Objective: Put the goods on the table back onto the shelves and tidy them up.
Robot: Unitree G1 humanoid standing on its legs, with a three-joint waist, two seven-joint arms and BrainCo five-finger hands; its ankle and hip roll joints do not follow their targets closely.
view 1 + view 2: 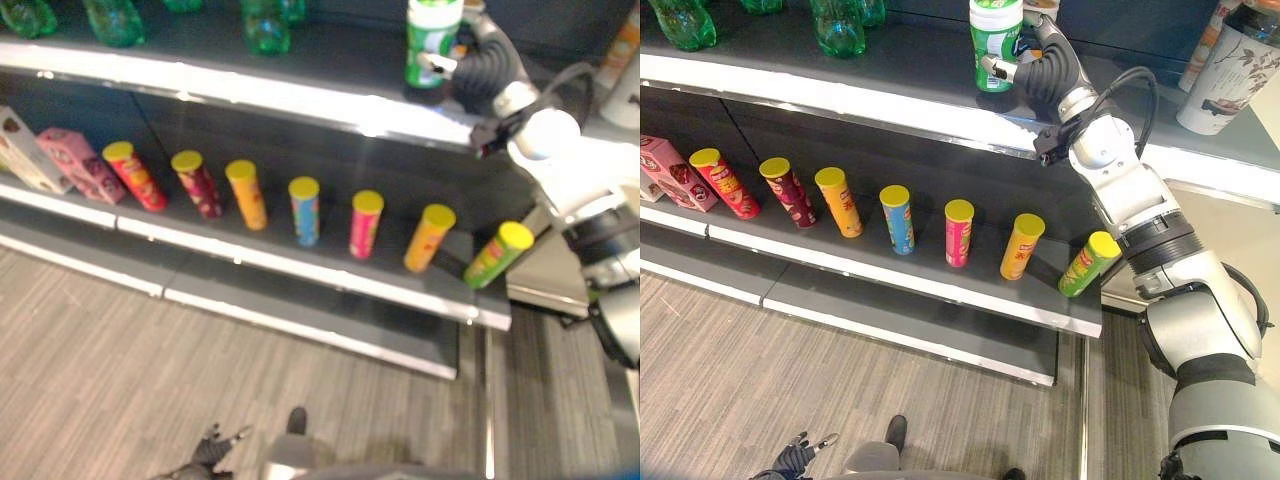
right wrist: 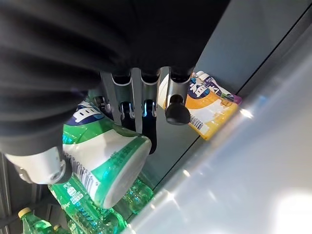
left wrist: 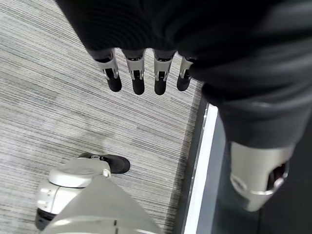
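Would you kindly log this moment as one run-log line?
right hand: shut on green-and-white canister, upright just above upper shelf | left hand: open, idle above floor | lower shelf: row of yellow-lidded tubes

The right hand, under its dark ribbed cover, reaches up to the grey upper shelf board and has its fingers curled round a green-and-white cylindrical can that is held upright just above the board, near its front edge. Further left on the same board stand several green translucent plastic bottles. On the dark lower shelf board a row of seven tall tubes with yellow lids runs left to right, spaced apart, in red, dark red, orange, blue, pink, orange and green. At the far left sit a pink carton and a pale box, side by side. Below is grey wood-pattern flooring.
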